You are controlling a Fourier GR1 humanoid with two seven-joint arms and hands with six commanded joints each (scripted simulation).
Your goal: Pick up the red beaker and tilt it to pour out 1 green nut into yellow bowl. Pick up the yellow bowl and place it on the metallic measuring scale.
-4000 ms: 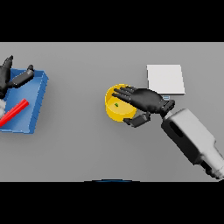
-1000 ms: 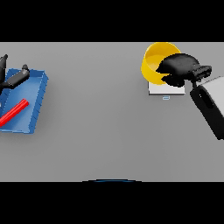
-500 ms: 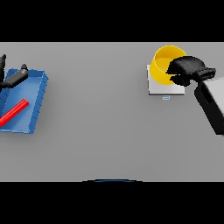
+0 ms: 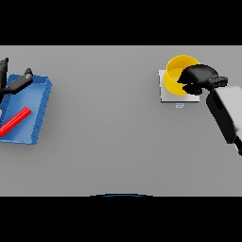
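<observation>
Both hands show: my right hand (image 4: 201,77) curls round the yellow bowl (image 4: 176,73) above the scale (image 4: 166,96); left hand (image 4: 13,83), fingers spread, over the blue tray (image 4: 38,113).

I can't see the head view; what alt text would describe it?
The robot's right hand grips a tilted yellow bowl over a metallic scale at upper right. Its left hand sits far left by a blue tray holding a red beaker.

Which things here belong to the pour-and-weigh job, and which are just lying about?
Job: yellow bowl, over the metallic scale, held by the right hand; red beaker.
Lying about: blue tray under the beaker; left hand idle over it.
</observation>
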